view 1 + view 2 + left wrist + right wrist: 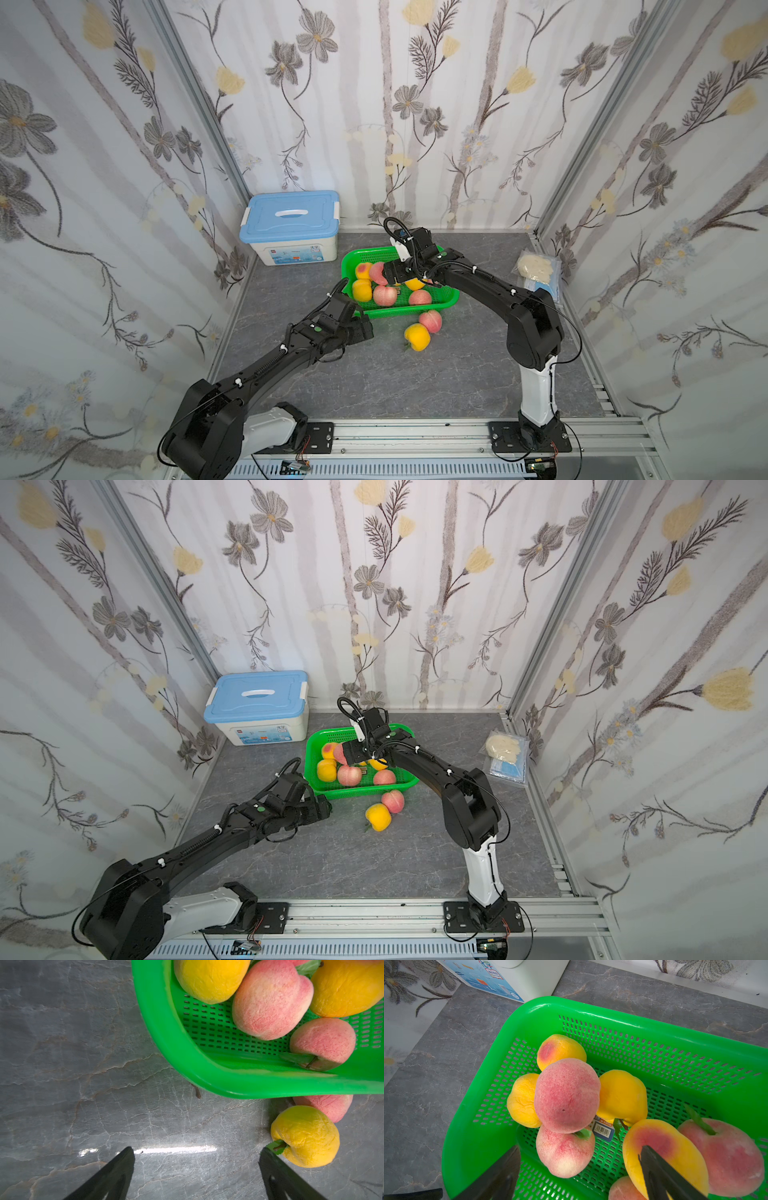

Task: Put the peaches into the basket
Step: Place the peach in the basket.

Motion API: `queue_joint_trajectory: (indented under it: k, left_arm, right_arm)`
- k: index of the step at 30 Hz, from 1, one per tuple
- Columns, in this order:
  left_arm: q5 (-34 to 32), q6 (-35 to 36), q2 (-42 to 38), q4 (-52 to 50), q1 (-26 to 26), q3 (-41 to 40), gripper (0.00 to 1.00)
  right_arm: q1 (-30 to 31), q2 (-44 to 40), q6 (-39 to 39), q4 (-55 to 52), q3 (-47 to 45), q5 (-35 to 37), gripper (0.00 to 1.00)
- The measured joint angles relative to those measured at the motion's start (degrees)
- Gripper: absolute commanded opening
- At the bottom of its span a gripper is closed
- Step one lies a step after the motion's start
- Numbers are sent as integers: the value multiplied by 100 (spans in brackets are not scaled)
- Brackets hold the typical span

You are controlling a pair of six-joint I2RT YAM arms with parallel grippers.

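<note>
Outside the basket's [207, 1076] near rim we find the yellow peach [305, 1136] on the bench [83, 1064], just right of the open, empty left end effector [196, 1149], the nearer arm; the right end effector [579, 1147] hangs open over the basket.

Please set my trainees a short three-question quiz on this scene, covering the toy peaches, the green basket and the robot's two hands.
1. How many round toy peaches lie on the grey marbled table, outside the bright green perforated plastic basket?
2. True or false: the left hand is open, with nothing between its fingers.
3. The right hand is above: A the blue-lidded white storage box; B the basket; C the clear plastic bag.
Key: 1 two, the pink peach and the yellow peach; 2 true; 3 B.
</note>
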Motion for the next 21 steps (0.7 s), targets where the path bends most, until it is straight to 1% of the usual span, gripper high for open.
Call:
queue_joint_trajectory:
  k: [16, 21]
  left_arm:
    - [7, 0, 52, 20, -7, 0, 96]
    - [20, 0, -24, 28, -9, 0, 96]
  right_arm:
    - [227, -1340, -127, -24, -1401, 11, 90]
    - [361, -1810, -144, -15, -1910, 140, 89]
